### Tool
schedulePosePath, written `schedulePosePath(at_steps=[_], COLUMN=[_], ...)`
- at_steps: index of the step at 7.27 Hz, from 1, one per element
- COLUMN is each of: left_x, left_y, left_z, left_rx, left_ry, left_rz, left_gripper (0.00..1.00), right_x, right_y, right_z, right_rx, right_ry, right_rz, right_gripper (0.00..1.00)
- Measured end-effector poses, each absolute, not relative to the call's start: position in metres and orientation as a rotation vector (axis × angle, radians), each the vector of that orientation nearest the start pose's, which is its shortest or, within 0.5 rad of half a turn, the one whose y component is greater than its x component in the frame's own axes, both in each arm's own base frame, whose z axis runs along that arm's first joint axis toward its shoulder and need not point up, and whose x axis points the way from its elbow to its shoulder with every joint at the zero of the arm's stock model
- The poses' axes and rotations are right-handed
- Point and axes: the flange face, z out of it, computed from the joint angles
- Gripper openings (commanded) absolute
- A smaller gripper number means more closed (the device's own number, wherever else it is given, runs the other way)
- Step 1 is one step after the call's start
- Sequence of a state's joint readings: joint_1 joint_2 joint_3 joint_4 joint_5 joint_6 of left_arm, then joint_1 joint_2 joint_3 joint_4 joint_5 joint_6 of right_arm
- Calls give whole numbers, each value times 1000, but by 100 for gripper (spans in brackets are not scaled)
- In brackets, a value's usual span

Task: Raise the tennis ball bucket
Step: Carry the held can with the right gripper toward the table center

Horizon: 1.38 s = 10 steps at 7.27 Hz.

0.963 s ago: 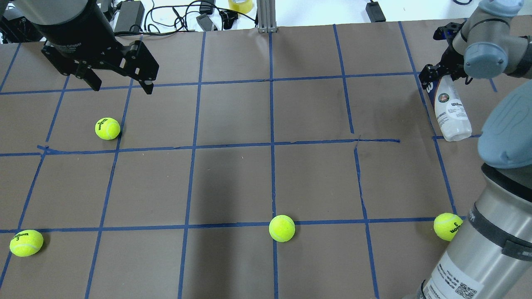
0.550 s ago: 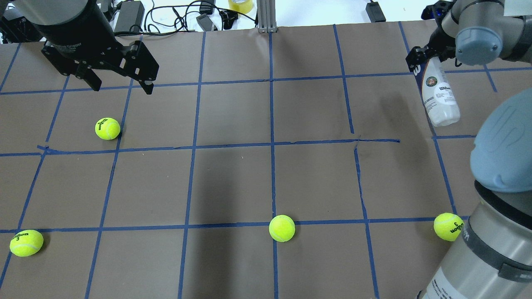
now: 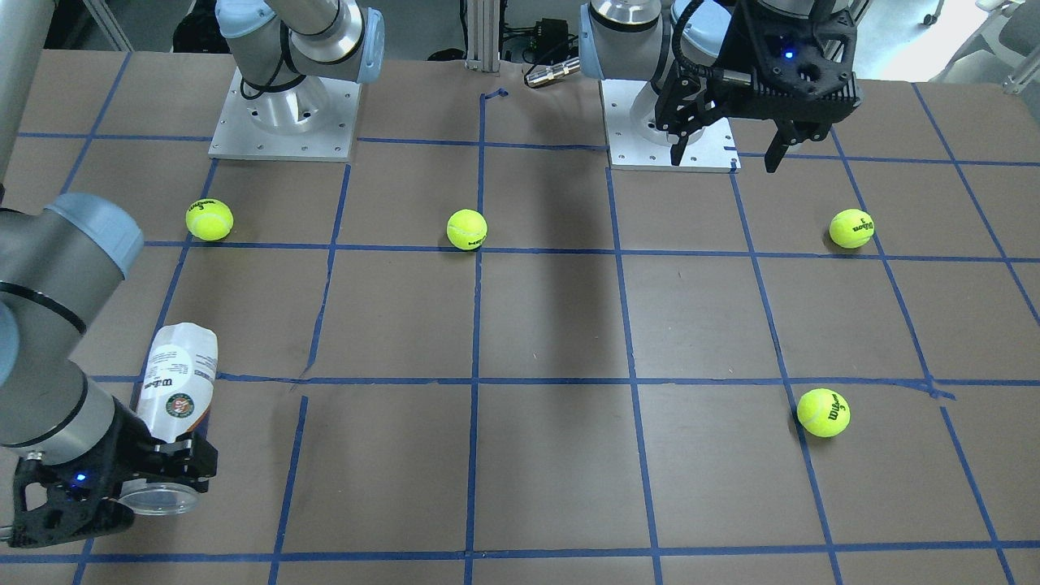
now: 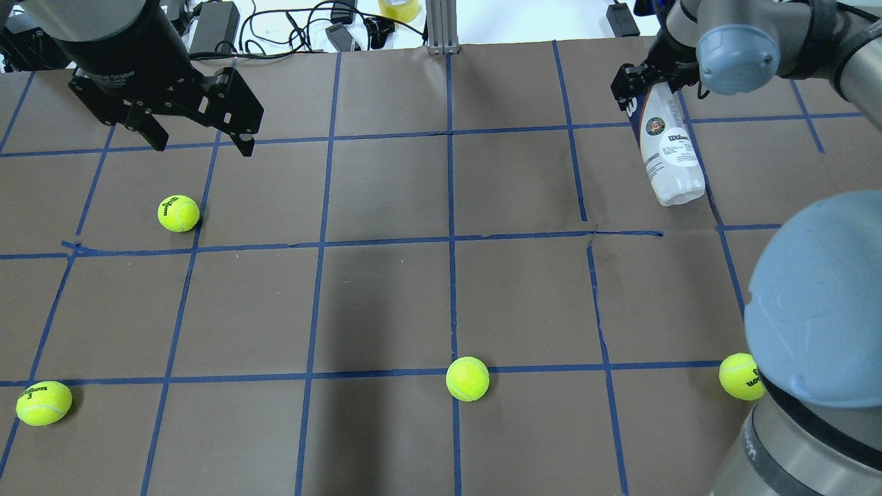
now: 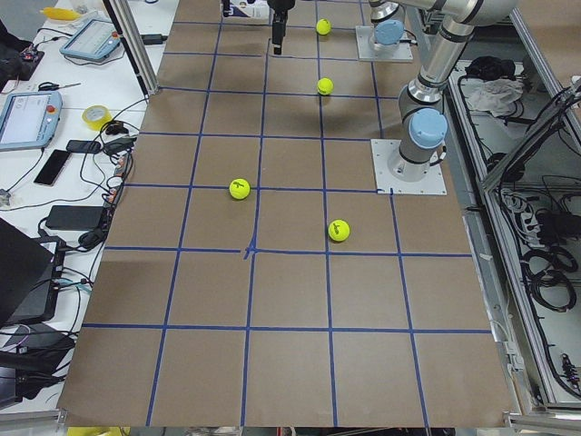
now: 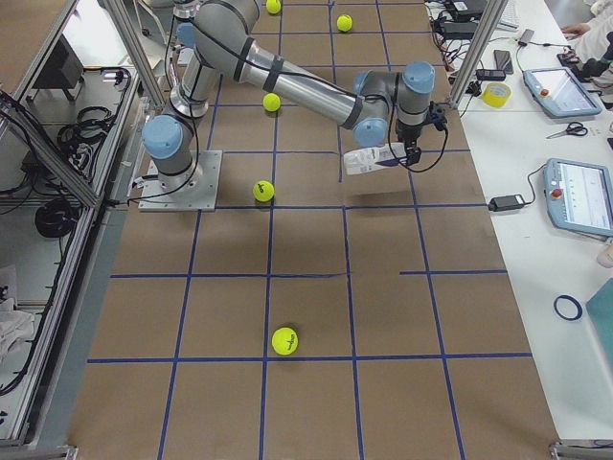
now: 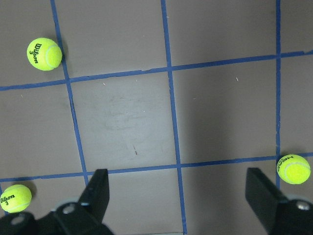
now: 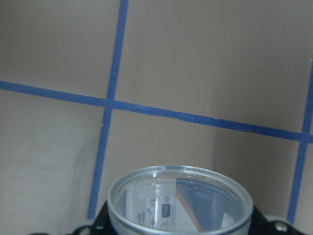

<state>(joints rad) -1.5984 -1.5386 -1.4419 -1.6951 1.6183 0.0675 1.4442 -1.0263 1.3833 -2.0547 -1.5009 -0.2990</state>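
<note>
The tennis ball bucket is a clear tube with a white and navy Wilson label and looks empty. My right gripper is shut on its open end and holds it tilted above the table at the far right. It also shows in the front-facing view and the right side view. The right wrist view looks down on its metal rim. My left gripper is open and empty, hanging above the far left of the table, its fingers spread wide.
Several tennis balls lie on the brown, blue-taped table: one near my left gripper, one at the near left, one near the middle, one by the right arm's base. Cables and adapters lie beyond the far edge.
My right arm has carried the bucket upward and leftward in the overhead view, away from its earlier spot at the right edge. The left arm and the balls have not moved.
</note>
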Motion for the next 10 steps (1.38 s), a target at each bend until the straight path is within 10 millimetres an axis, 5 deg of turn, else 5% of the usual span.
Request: schedulePosePath(at_steps=[5,8,10], left_x=[-142,-142,-142], left_y=[-473,-473,-472], left_z=[554,555,555], left_rx=[146,146,146], left_ry=[3089,3089,3089], left_rz=[-55,-56,-57], left_gripper=[100,100,100], right_x=[254,311,344], right_y=[-667,-657,-655], right_z=[299,271,247], right_rx=[-125,-172,-399], right_ry=[3044,3029,3003], right_rz=[-161,-173,-230], right_gripper=[71,72,74])
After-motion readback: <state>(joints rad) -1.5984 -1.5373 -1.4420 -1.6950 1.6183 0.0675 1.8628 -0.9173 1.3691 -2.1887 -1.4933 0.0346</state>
